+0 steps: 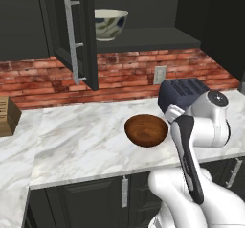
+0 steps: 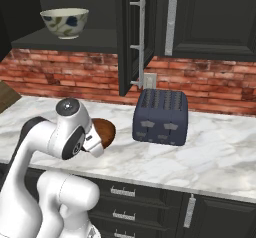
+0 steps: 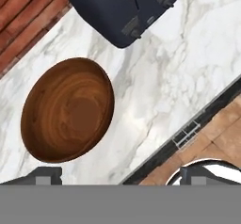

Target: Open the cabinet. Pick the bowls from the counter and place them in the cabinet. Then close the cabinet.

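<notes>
My gripper [image 3: 120, 176] hangs with jaws spread wide and empty above the counter [image 3: 188, 77]. The wooden bowl [image 3: 68, 110] sits just beyond my left fingertip, beside the toaster [image 3: 122, 6], toward the counter's back edge.

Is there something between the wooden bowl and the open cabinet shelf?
Nothing visible blocks it. The wooden bowl sits on the counter below the open cabinet; the white bowl occupies the shelf's left part, the toaster stands aside.
</notes>
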Robot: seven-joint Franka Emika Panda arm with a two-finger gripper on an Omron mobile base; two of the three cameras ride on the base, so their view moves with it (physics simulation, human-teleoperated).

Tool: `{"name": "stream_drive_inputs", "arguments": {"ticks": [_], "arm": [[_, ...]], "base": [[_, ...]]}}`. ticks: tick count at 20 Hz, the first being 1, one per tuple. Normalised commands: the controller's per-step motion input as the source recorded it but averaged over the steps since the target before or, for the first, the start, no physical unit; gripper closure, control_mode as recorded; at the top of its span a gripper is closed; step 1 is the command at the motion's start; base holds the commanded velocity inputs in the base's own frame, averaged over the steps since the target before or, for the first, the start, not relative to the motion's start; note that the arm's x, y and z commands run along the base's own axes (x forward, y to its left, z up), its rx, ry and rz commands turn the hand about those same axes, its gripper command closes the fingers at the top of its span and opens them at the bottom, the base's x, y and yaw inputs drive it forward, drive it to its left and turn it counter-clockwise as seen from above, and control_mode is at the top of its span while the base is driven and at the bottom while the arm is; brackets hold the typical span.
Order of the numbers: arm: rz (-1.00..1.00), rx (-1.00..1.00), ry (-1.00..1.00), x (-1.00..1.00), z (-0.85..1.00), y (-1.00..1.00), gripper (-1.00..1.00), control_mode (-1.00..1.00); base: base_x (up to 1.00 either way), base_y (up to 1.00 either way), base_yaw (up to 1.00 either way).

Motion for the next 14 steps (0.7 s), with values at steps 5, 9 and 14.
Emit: {"name": "stream_drive_inputs", "arguments": {"ticks": [5, 9, 14], "arm": [[0.00, -0.06, 0.00, 0.38, -0.34, 0.04, -1.00, -1.00], [0.00, -0.01, 0.00, 0.49, -0.33, 0.01, -1.00, -1.00], [0.01, 0.00, 0.00, 0.45, -0.29, 0.00, -1.00, -1.00]], "base": [[0.00, 0.00, 0.00], [0.00, 0.00, 0.00], [0.00, 0.00, 0.00]]}}
